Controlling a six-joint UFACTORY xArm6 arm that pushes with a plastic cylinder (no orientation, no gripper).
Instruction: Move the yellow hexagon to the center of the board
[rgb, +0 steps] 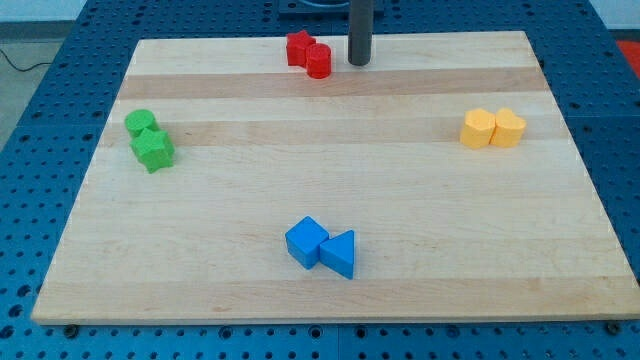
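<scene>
The yellow hexagon (479, 129) lies near the board's right edge, touching a second yellow block (508, 128) on its right. My tip (359, 62) is at the view's top centre, just right of the red blocks, far up and left of the yellow hexagon.
The wooden board (330, 290) lies on a blue pegboard table. A red star (298, 47) and a red cylinder (319, 62) touch at the top. A green cylinder (140, 123) and a green star (153, 150) sit at the left. A blue cube (306, 241) and a blue triangle (339, 254) sit at the bottom centre.
</scene>
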